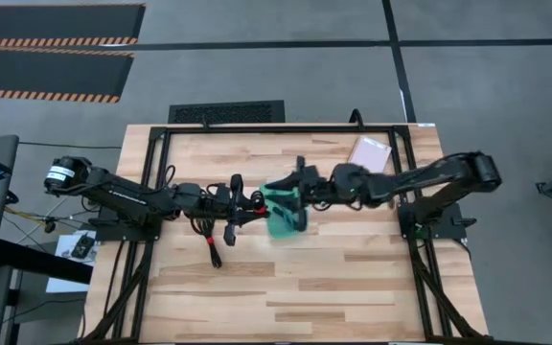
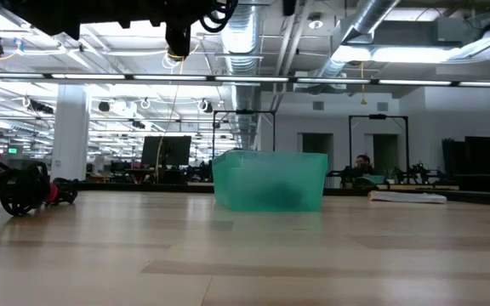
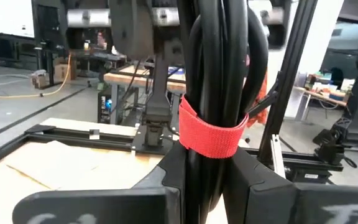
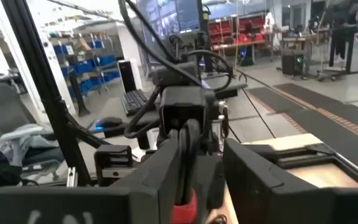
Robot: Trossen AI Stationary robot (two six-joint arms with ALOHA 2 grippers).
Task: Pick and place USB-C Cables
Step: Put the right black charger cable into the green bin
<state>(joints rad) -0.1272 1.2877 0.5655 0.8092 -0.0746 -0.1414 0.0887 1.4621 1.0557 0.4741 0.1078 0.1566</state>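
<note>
Clamped between the left hand (image 3: 207, 180) fingers, closest to the left wrist camera, stands a bundled black USB-C cable (image 3: 219, 81), upright, bound by a red tie (image 3: 211, 132) just above the fingertips. In the high view the left hand sits just beside the teal tray (image 1: 284, 218), on its left side, raised off the counter (image 1: 353, 278).

Right hand (image 4: 194, 180) is part open, facing the bundle held by the left hand; it hangs directly over the tray. Both hands face each other across the tray.

Further cables (image 1: 217, 247) lie on the counter to the left of the tray; the low view shows a coiled bundle (image 2: 25, 189) resting well apart from the tray (image 2: 270, 180) on that side. A pale flat packet (image 1: 369, 151) lies beyond the tray, toward the counter's far right corner.

Assessment: each bundle appears light, soft and springy, with loops liable to splay. The tied waist is the firmest grip point; grasping loose loops risks slippage or snagging on the tray wall.
</note>
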